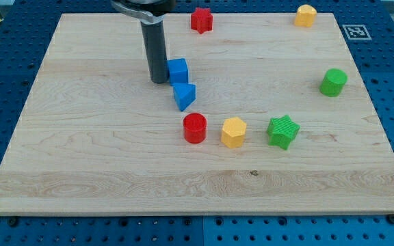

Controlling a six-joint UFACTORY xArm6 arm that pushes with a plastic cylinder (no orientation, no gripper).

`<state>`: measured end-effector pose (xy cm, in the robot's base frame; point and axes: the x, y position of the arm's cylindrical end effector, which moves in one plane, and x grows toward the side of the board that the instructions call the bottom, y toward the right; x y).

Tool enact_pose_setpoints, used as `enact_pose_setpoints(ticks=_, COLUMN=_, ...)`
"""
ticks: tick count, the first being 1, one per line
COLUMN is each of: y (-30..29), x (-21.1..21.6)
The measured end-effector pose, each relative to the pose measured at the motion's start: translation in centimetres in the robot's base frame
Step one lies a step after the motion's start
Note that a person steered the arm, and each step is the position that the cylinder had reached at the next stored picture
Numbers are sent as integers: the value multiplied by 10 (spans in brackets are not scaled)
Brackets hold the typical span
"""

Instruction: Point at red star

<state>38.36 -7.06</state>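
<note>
Camera view. Item: red star (201, 20), 1 piece, near the board's top edge, centre. Handling, judged: small, rigid, light; likely slides at a nudge; no hold needed, approach only and stop short. Appearance: matte red, lobed outline, flat top. My tip (159, 80) rests touching the left side of the blue cube (178, 70), well below the star. No jaws fitted: bare rod, holding nothing. Blue triangular block (184, 95) just below the cube.

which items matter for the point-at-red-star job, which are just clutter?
Job: red star at the view's top; my tip, beside the blue cube.

Clutter: blue triangular block, red cylinder, yellow hexagon, green star, green cylinder, yellow block.
</note>
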Motion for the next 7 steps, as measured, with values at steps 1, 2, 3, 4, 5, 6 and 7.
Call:
enact_pose_setpoints(ticks=1, y=-11, x=1)
enact_pose_setpoints(ticks=2, y=-76, x=-3)
enact_pose_setpoints(ticks=3, y=-108, x=-60)
enact_pose_setpoints(ticks=4, y=-89, x=-93)
enact_pose_setpoints(ticks=5, y=-31, x=-93)
enact_pose_setpoints(ticks=6, y=36, x=-93)
enact_pose_setpoints(ticks=7, y=100, x=-93)
